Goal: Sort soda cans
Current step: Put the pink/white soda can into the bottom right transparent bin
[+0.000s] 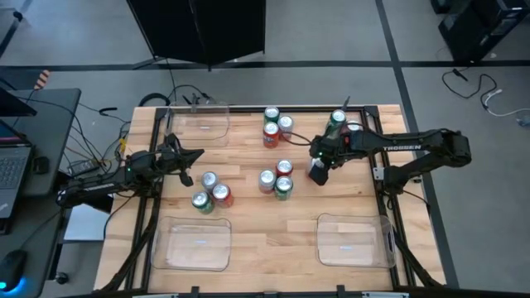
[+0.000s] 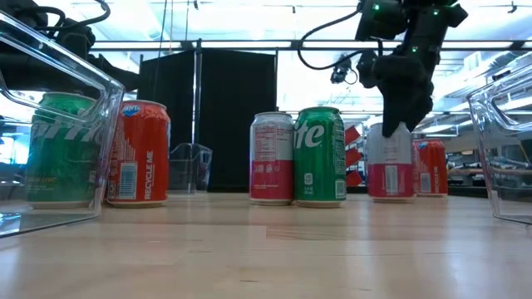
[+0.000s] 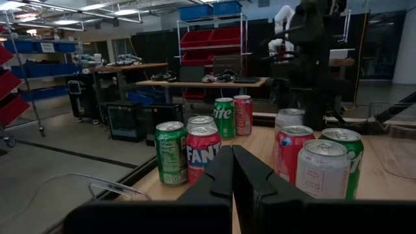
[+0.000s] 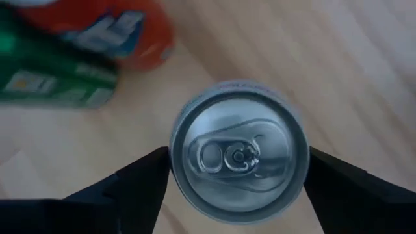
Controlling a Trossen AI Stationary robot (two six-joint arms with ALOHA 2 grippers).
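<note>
3 trays; 3 cans nr left claw.

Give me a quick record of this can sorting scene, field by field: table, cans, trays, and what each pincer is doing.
table: wooden top
cans: red, green and silver-white, standing in small clusters mid-table
trays: three clear plastic trays, all without cans
right pincer: open, fingers either side of an upright silver-white can, looking straight down on its top
left pincer: shut, holding nothing, at the table's left side, facing the cans
</note>
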